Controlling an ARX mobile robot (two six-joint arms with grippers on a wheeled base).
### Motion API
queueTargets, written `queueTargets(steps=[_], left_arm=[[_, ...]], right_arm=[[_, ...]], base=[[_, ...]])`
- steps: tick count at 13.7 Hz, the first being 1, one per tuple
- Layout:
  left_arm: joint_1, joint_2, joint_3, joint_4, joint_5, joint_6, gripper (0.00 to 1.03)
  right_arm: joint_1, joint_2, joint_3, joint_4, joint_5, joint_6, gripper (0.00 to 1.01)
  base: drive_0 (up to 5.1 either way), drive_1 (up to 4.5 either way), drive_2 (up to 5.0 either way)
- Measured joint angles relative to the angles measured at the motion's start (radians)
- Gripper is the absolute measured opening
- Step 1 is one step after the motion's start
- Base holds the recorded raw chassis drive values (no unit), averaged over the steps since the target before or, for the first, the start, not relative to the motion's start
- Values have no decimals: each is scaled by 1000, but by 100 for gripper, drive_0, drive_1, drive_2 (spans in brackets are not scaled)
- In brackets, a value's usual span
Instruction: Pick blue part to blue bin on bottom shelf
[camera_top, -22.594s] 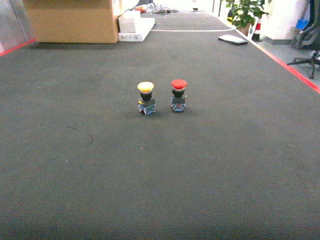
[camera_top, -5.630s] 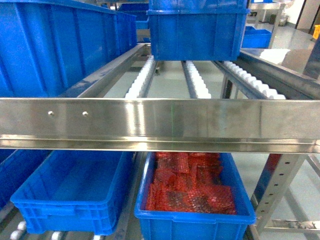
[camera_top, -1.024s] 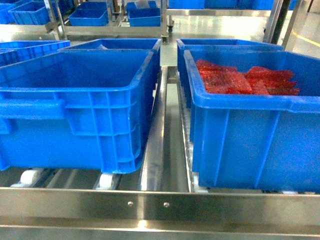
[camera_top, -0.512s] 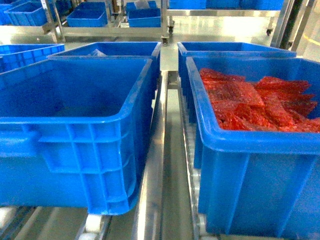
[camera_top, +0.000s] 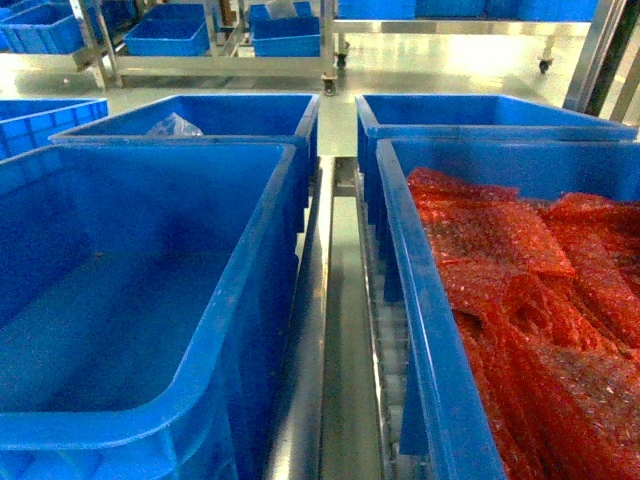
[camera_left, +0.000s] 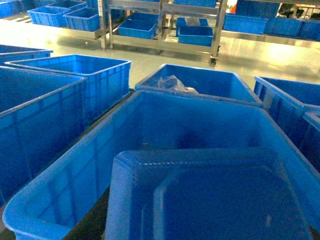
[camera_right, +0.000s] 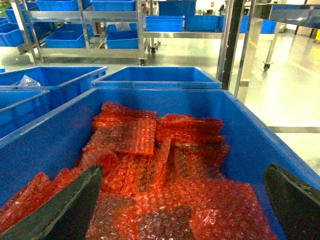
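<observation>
The blue part (camera_left: 210, 195), a dark-blue flat block, fills the bottom of the left wrist view right in front of the camera. It hangs over the blue bin (camera_left: 165, 125) and hides my left gripper's fingers, which appear shut on it. In the head view the blue bin (camera_top: 120, 300) is the large crate at left, with nothing showing inside. It stands on the bottom shelf, whose steel rail (camera_top: 325, 330) runs between the crates. My right gripper (camera_right: 185, 210) is open, its dark fingers (camera_right: 70, 205) wide apart above red bubble-wrap bags (camera_right: 165, 165). Neither arm shows in the head view.
A like blue crate (camera_top: 430, 330) of red bubble-wrap bags (camera_top: 520, 300) stands right of the bin. Behind are two more crates, the left one (camera_top: 250, 120) holding a clear plastic bag (camera_top: 172, 125). More crates (camera_left: 70, 75) stand left, and racks of crates (camera_right: 125, 30) line the far floor.
The head view has moved forward and over the two front crates. The shelf's front rail has dropped out of sight and the crate interiors now fill the frame.
</observation>
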Motion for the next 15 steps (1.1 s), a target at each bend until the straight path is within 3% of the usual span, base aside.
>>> queueTargets(steps=[15], left_arm=[[0,0,0,0,0,0,43]], right_arm=[[0,0,0,0,0,0,98]], base=[[0,0,0]])
